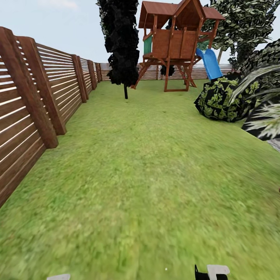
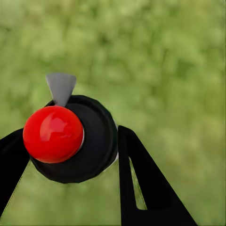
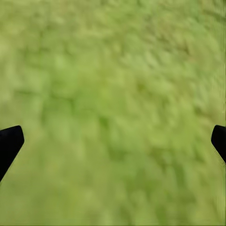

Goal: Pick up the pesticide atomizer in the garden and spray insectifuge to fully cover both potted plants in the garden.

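Lawn (image 1: 147, 175) (slatted fence (image 1: 39, 97) alongside) runs to a playhouse (image 1: 175, 42).

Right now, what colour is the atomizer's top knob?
Glossy red, on the atomizer held in the left gripper; clearest in the left wrist view.

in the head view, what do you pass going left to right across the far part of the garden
wooden slat fence → dark tree → wooden playhouse → blue slide → leafy bush → striped-leaf plant
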Available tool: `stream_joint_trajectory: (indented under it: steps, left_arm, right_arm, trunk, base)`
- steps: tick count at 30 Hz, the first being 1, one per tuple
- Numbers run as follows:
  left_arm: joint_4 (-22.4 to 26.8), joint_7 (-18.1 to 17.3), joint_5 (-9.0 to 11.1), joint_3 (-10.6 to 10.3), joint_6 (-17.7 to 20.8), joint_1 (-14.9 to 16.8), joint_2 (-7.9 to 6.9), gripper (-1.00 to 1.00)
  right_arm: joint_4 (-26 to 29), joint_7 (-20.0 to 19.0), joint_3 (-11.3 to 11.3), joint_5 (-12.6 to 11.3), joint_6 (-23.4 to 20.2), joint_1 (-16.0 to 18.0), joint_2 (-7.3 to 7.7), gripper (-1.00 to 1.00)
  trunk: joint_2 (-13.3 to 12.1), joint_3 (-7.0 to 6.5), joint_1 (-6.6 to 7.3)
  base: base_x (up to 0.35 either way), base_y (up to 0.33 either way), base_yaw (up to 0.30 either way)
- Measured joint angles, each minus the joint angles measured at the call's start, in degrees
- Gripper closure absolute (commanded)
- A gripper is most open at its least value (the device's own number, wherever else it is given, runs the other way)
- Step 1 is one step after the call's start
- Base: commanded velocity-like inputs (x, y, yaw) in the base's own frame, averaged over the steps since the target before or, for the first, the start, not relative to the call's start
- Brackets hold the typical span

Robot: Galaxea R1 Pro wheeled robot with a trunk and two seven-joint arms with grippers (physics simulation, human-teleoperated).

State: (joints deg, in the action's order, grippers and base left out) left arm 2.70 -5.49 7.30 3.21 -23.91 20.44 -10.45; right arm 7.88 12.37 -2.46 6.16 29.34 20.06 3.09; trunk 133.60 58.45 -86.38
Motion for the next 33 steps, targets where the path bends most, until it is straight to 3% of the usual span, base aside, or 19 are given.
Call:
stream_joint_trajectory:
  steps: [33]
  left_arm:
    - [0.0,0.0,0.0,0.0,-0.07,0.0,0.0,1.0]
  right_arm:
    - [0.0,-0.1,0.07,0.17,0.0,-0.01,0.08,-1.0]
  trunk:
    - [0.0,0.0,0.0]
  base:
    - [0.34,0.062,0.0]
